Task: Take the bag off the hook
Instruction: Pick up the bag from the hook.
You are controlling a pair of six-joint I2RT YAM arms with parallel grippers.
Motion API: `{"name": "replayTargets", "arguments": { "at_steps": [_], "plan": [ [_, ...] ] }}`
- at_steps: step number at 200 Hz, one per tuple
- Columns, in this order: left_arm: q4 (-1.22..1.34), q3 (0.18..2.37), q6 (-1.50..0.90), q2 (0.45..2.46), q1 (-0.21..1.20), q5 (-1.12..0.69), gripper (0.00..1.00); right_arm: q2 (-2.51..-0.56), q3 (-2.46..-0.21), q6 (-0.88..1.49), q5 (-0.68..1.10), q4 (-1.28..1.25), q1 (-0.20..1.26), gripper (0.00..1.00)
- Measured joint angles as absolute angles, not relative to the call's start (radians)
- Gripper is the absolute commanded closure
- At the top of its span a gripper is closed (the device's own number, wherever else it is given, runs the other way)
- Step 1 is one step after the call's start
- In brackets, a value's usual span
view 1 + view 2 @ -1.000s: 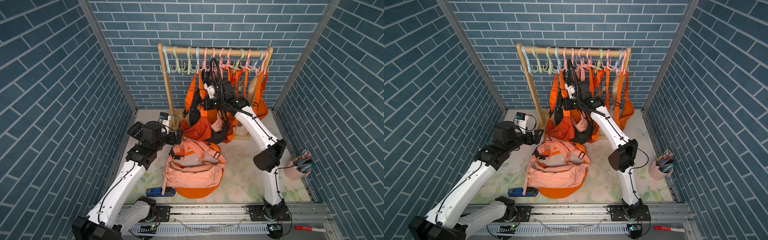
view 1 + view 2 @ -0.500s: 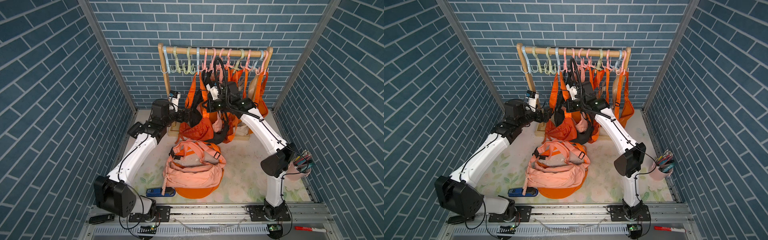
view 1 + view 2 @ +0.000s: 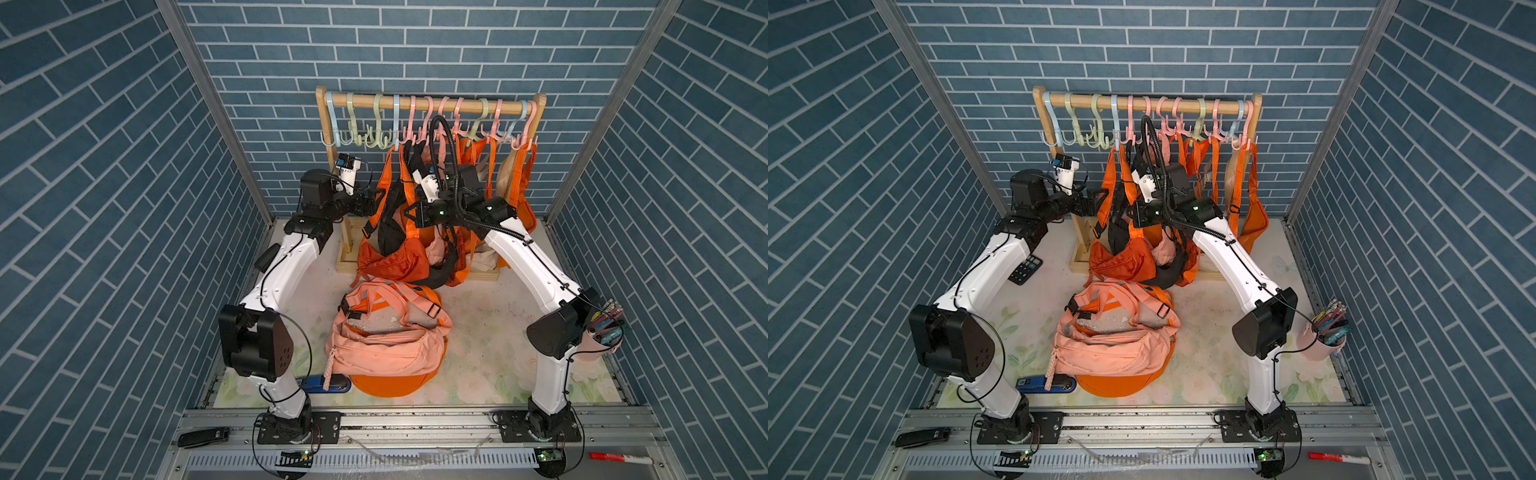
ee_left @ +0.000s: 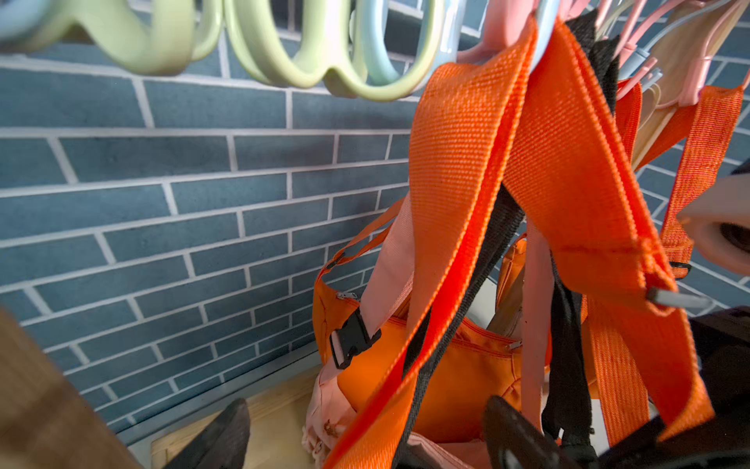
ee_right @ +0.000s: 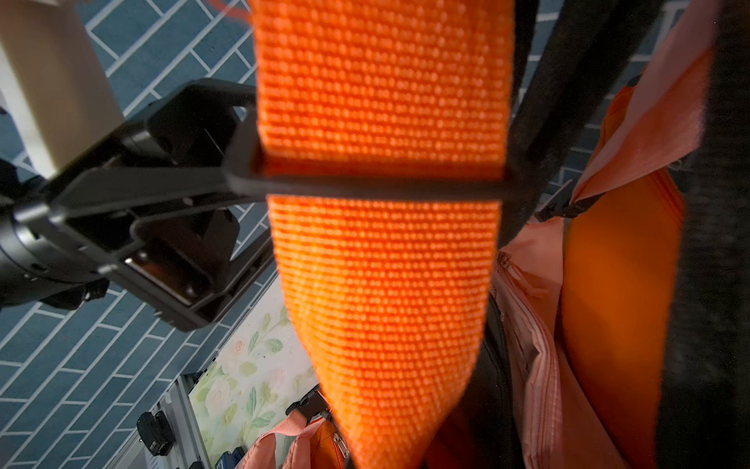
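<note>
An orange bag [image 3: 395,259] [image 3: 1121,262] hangs by its wide orange strap [image 4: 454,170] [image 5: 381,251] from a hook [image 3: 397,139] on the wooden rack, among other orange, black and peach bags. My left gripper [image 3: 376,199] [image 3: 1100,199] [image 4: 365,442] is open at the strap's left side, and the strap runs down between its black fingers [image 4: 219,436]. My right gripper [image 3: 409,214] [image 3: 1129,214] is shut on the orange strap from the right. In the right wrist view the strap covers its jaws.
The wooden rack [image 3: 428,106] carries several pastel hooks, the left ones bare. A peach bag [image 3: 386,345] lies on an orange one in front. A blue stapler [image 3: 328,382], a remote [image 3: 1025,269] and a pink pen cup [image 3: 602,336] are on the floral mat.
My left arm has swung up and back from beside the peach bag to the rack, bringing its open fingers round the orange strap. The right gripper has stayed shut on the strap.
</note>
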State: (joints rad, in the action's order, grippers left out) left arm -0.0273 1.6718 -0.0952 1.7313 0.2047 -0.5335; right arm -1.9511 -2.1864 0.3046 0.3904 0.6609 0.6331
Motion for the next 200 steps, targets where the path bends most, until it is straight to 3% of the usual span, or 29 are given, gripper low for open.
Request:
{"name": "replayTargets", "arguments": {
  "at_steps": [34,48,78,108,200],
  "plan": [
    [-0.021,1.737,-0.098,1.800,0.204,-0.588,0.21,-1.944,-2.181,0.305,0.398,0.659,0.633,1.00],
    [-0.019,1.765,-0.100,1.827,0.204,-0.601,0.30,-1.942,-2.175,0.304,0.399,0.658,0.633,1.00],
    [-0.012,1.805,-0.118,1.865,0.203,-0.625,0.57,-1.941,-2.175,0.302,0.401,0.657,0.633,1.00],
    [-0.007,1.832,-0.114,1.882,0.203,-0.644,1.00,-1.941,-2.175,0.288,0.401,0.657,0.633,1.00],
    [-0.007,1.876,-0.160,1.881,0.203,-0.610,1.00,-1.951,-2.227,0.282,0.407,0.672,0.625,1.00]
  ]
}}
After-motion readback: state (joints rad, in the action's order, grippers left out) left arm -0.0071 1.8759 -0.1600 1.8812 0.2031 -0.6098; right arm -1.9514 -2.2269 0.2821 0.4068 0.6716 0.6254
